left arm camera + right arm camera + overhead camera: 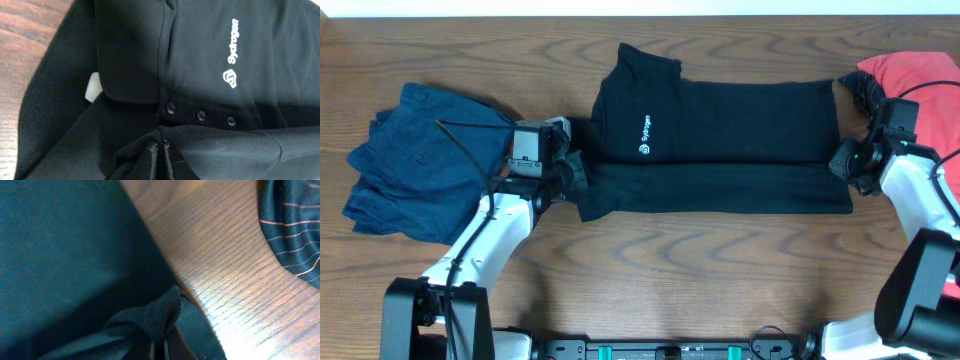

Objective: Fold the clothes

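Wood table [720, 270]: black shirt [740, 130] w/ white logo [645, 136], apparently half-folded.

1. The black shirt [720, 150] lies flat across the middle of the table [720, 260]. It is folded lengthwise into a wide band, with the collar end to the left and the hem end to the right.
2. Its white logo [646, 140] and lettering face up near the collar, beside three dark buttons [201, 115].
3. A navy garment [415, 160] lies rumpled at the left end.
4. A red garment [920, 75] is bunched at the far right, with a dark striped garment [860, 90] just beside it.
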